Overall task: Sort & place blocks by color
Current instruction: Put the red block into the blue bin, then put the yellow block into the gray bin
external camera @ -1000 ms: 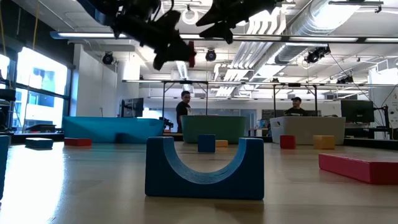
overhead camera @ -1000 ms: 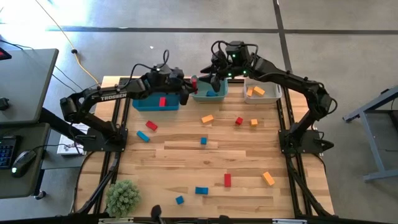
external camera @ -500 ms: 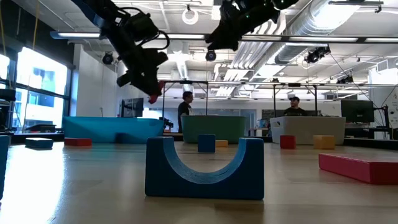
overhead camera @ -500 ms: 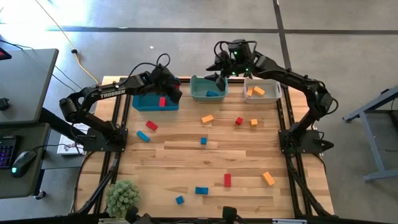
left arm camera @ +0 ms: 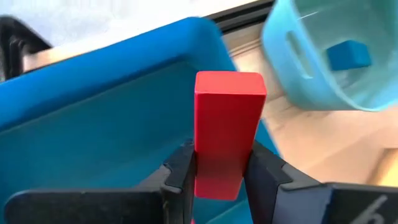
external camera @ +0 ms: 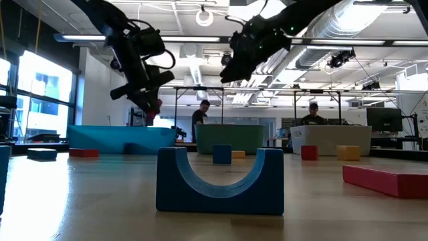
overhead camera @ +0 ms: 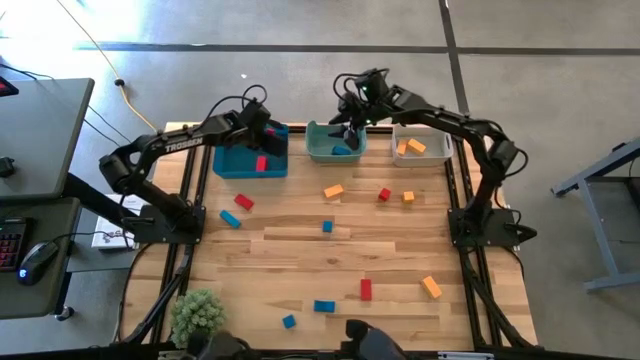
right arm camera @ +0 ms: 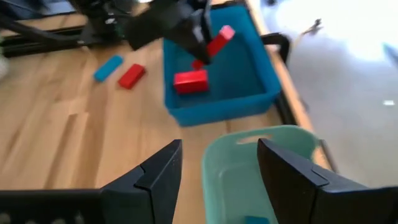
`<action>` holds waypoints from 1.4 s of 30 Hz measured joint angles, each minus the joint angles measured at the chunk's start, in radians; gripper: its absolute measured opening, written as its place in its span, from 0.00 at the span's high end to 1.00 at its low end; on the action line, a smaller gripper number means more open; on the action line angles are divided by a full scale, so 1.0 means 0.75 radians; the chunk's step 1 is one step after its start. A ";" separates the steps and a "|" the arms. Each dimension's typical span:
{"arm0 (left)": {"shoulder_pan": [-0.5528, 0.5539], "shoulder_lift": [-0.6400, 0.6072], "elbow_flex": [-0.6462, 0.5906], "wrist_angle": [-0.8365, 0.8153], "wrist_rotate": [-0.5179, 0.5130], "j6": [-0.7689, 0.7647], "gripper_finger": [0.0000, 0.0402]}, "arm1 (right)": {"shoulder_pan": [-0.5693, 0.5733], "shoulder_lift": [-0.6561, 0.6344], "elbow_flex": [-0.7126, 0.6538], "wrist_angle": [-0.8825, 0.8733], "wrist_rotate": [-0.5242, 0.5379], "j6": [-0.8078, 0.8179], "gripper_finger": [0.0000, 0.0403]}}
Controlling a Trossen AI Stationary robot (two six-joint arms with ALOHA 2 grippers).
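Two dark, six-joint arms rise from black bases bolted at the table's left and right edges. The left arm carries white "TROSSEN" lettering along its forearm; the right arm shows a small green light near its wrist. Black cables loop above both wrists. Each ends in two blunt black fingers.
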 joint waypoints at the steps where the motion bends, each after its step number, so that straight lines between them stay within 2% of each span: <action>1: 0.009 0.011 0.000 -0.004 0.001 0.000 0.81 | -0.004 0.011 0.000 0.001 -0.030 -0.003 0.52; 7: 0.043 0.060 0.000 -0.004 0.001 0.000 0.81 | -0.006 0.084 0.000 -0.064 -0.082 -0.104 0.52; 11: 0.054 0.077 0.000 -0.006 0.005 -0.002 0.73 | 0.007 0.133 0.000 -0.143 -0.137 -0.114 0.52; 14: 0.057 0.077 0.000 -0.005 0.011 0.001 0.69 | 0.037 0.167 0.000 -0.201 -0.142 -0.156 0.52; 21: 0.062 0.077 0.000 -0.006 0.012 0.033 0.67 | 0.148 0.236 0.000 -0.308 -0.132 -0.285 0.52; 33: 0.062 0.077 0.000 -0.006 0.023 0.106 0.66 | 0.342 0.329 0.000 -0.387 0.248 -0.352 0.52; 35: 0.062 0.077 0.000 -0.006 0.041 0.106 0.66 | 0.364 0.344 0.000 -0.387 0.315 -0.352 0.52; 40: 0.062 0.077 0.000 -0.005 0.113 0.117 0.66 | 0.401 0.385 0.001 -0.386 0.356 -0.351 0.52; 42: 0.062 0.076 0.000 -0.005 0.148 0.163 0.66 | 0.419 0.401 0.001 -0.385 0.445 -0.349 0.52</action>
